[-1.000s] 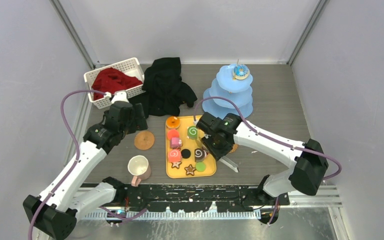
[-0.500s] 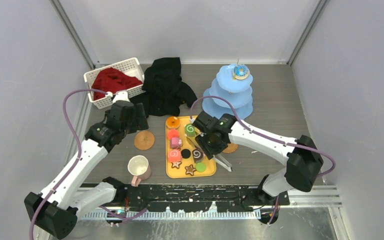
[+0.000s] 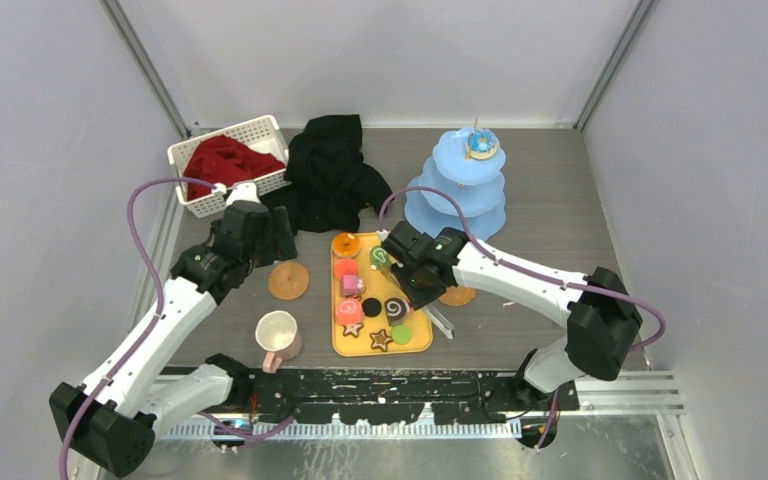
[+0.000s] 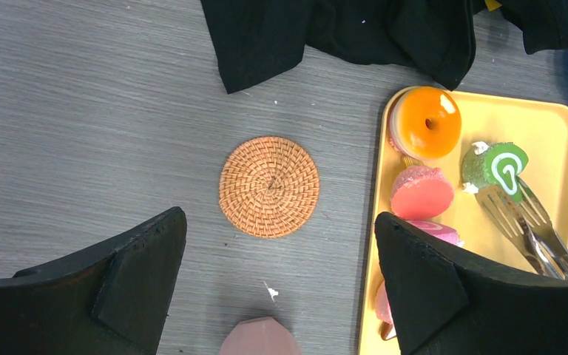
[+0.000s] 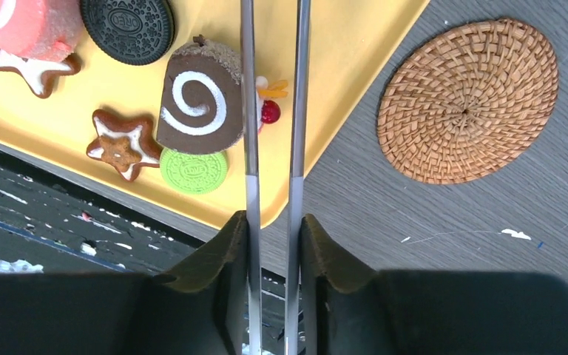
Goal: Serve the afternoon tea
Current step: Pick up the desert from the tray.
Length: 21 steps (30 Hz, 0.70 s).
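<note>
The right gripper [image 5: 274, 231] was clenched on a pair of thin silver metal tongs [image 5: 249, 111], both smooth arms pinched between its black fingers. The tongs' forked tips lay at the near side of a green swirl roll [image 4: 497, 164] on the flat yellow tray [image 4: 558, 148] (whether they touched it could not be told). The left gripper [image 4: 277, 222] was spread wide and grasped nothing, hanging over a round woven rattan coaster [image 4: 269, 186] on the grey wood-grain table [image 4: 81, 111].

On the tray a glossy orange donut [image 4: 423, 123] sat far of a pink round sweet [image 4: 421, 191]. Nearer lay a brown swirl roll [image 5: 196, 106], a brown iced star cookie [image 5: 122, 140], a black embossed sandwich cookie [image 5: 127, 26] and a green disc cookie [image 5: 193, 170]. A second woven coaster [image 5: 467, 100] lay just right of the tray.

The pale-blue three-tier scalloped stand [image 3: 457, 190] stood at the far right, a blue donut [image 3: 480, 143] on its top tier. The cream mug with a pink handle [image 3: 278, 333] stood near left of the tray.
</note>
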Each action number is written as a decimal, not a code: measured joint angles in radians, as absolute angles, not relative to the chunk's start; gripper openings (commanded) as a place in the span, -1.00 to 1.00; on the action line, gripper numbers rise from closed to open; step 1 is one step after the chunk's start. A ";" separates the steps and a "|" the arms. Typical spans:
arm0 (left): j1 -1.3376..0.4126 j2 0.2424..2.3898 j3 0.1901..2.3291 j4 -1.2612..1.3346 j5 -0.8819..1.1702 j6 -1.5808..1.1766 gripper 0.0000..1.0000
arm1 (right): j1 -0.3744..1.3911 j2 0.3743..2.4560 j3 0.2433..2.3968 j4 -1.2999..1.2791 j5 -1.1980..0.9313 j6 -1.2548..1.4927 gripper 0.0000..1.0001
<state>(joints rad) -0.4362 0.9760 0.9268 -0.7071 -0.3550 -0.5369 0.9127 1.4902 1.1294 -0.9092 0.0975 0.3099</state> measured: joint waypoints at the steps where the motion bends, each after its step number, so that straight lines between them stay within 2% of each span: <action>1: -0.436 0.976 0.927 -0.707 -0.355 -0.537 0.95 | 0.913 1.491 1.129 -0.908 0.101 0.313 -0.70; 4: -0.436 0.976 0.927 -0.707 -0.355 -0.534 0.95 | 0.913 1.491 1.130 -0.909 0.109 0.316 -0.96; 5: -0.436 0.976 0.927 -0.707 -0.355 -0.533 0.95 | 0.913 1.491 1.131 -0.912 0.111 0.317 -0.99; 13: -0.436 0.976 0.927 -0.707 -0.355 -0.522 0.95 | 0.913 1.463 1.222 -0.991 0.119 0.285 -0.99; 21: -0.436 0.974 0.931 -0.704 -0.356 -0.513 0.96 | 0.814 1.294 1.375 -1.044 0.151 0.242 -0.99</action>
<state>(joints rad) -0.4362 0.9745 0.9314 -0.7036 -0.3561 -0.5129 0.8139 1.2938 1.3746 -1.0435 0.1513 0.2420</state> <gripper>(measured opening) 0.978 0.279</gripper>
